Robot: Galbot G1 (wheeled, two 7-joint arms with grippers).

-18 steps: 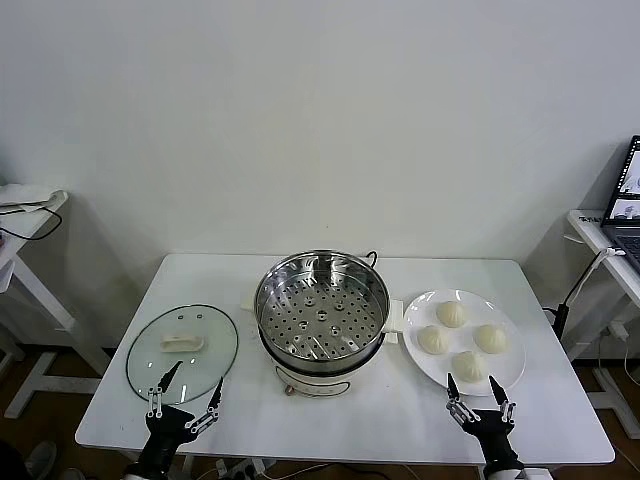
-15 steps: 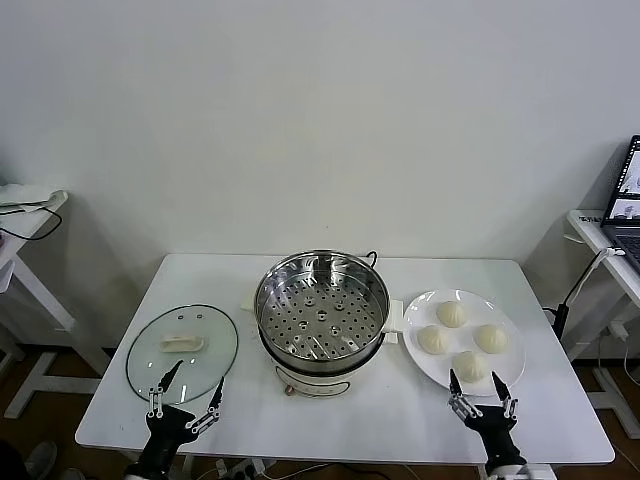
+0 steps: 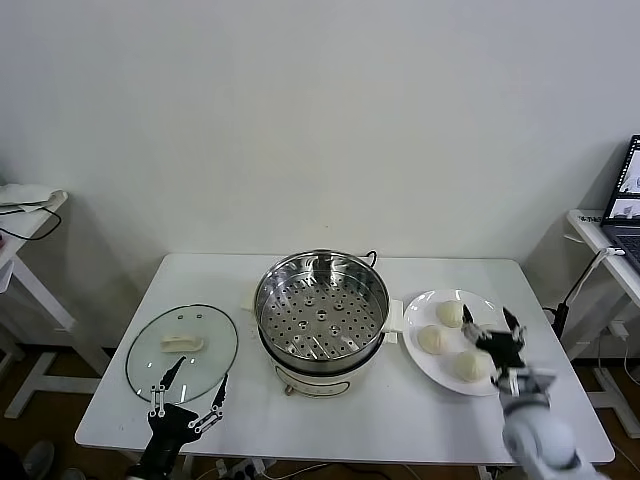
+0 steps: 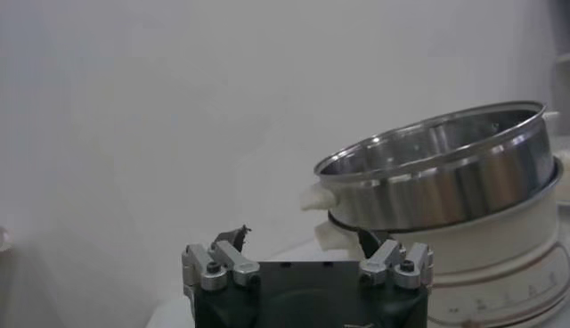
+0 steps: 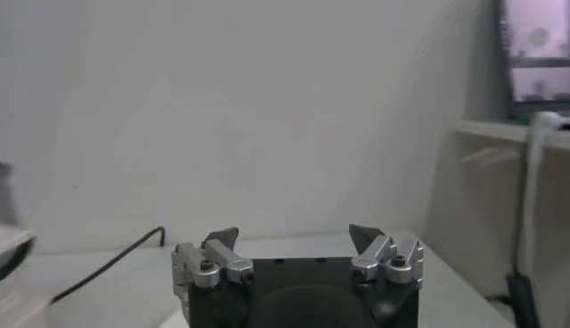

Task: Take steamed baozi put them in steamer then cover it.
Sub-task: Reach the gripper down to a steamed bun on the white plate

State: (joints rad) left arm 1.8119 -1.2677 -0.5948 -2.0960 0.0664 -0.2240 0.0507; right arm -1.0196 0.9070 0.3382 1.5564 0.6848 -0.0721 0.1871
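Note:
The steamer (image 3: 321, 305) stands open at the table's centre, its perforated tray bare; it also shows in the left wrist view (image 4: 445, 169). The glass cover (image 3: 182, 352) lies flat on the table to its left. Three baozi (image 3: 450, 313) show on the white plate (image 3: 470, 298) to the right; a fourth is hidden behind my right gripper (image 3: 490, 335). That gripper hovers open over the plate's right half and is empty in its wrist view (image 5: 294, 236). My left gripper (image 3: 190, 387) is open and empty at the front edge, by the cover; it also shows in the left wrist view (image 4: 303, 245).
The white table (image 3: 400, 420) carries everything. A side table with a laptop (image 3: 628, 185) stands at the far right, another side table (image 3: 25, 205) at the far left. A black cable (image 5: 107, 267) runs behind the steamer.
My right gripper has risen from the table's front edge and moved forward over the plate, now covering one baozi. The left gripper has barely moved.

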